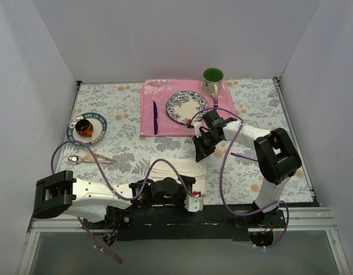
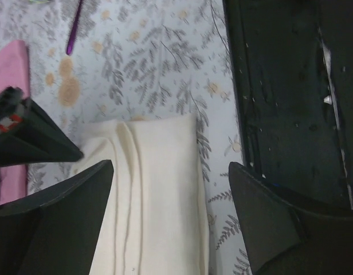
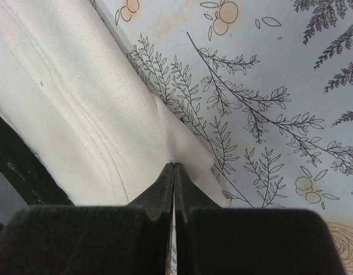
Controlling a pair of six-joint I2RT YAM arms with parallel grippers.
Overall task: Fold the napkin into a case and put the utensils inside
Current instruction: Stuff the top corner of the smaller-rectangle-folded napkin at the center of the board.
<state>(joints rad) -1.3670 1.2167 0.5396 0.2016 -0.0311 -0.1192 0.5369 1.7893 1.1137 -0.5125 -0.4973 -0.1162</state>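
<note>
**A:** Since the cloth is only part-way folded, why does the right gripper (image 3: 174,166) have its fingers pressed together?

**B:** They are clamped on a corner of the napkin (image 3: 79,103). The corner runs straight into the tips, and the layered folds spread away to the fingers' left. My guess is that it anchors that corner so the next fold has a fixed edge to work against.

**A:** And the left gripper (image 2: 171,166)?

**B:** Its fingers are wide apart and hold nothing. The folded strip lies lengthwise in the gap between them, with its short end just past the tips. I can't tell whether the fingers touch the cloth. It looks placed to press or take the strip while the other arm keeps the corner.

**A:** And what goes inside?

**B:** A spoon (image 1: 74,158) and another utensil lie on the floral table cover (image 1: 125,150), out beyond the left arm and well apart from either pair of fingers. I'd say they wait there because no pocket is formed yet.
</note>
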